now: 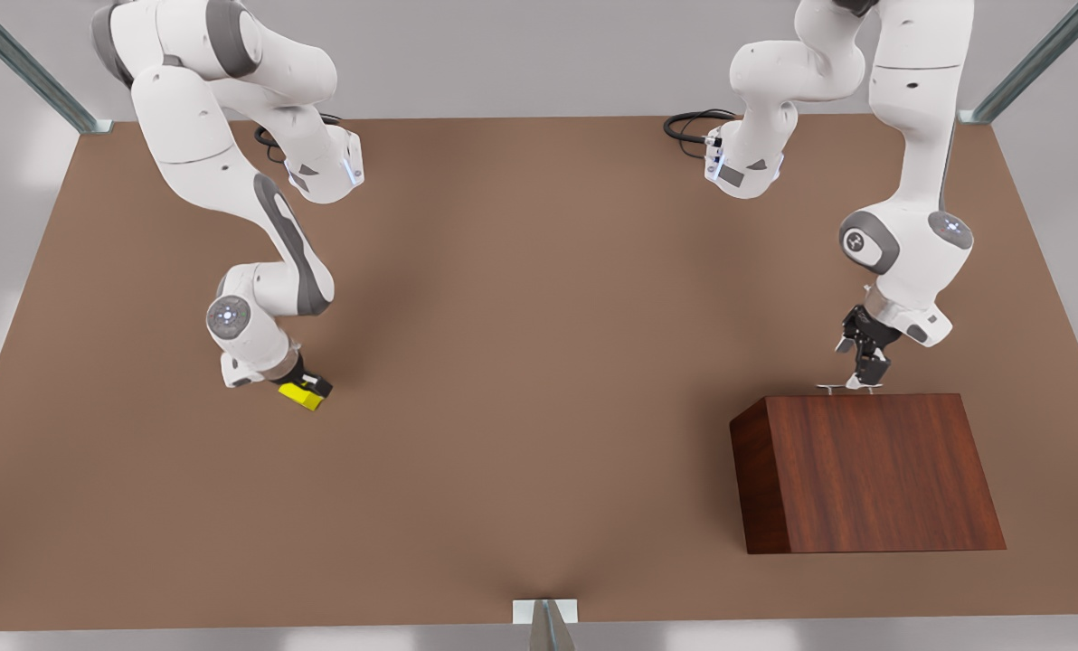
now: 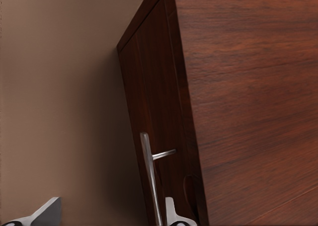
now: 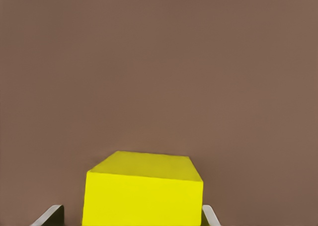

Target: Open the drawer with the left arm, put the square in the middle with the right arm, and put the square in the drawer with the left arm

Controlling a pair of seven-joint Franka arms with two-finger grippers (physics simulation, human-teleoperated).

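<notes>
Surface: matte brown table (image 1: 539,362), pale grey walls | Left gripper (image 1: 867,369) at the cabinet (image 1: 869,470) back edge, fingers spread either side of the silver handle (image 2: 150,176), drawer front (image 2: 149,116) flush | Right gripper (image 1: 308,391) low on the front view's left, open around the yellow square (image 3: 144,196) | Hidden: fingertips cut off in both wrist views.

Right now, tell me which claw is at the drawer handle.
The left claw, on the front view's right, straddles the silver handle; the right claw is at the yellow square.
</notes>
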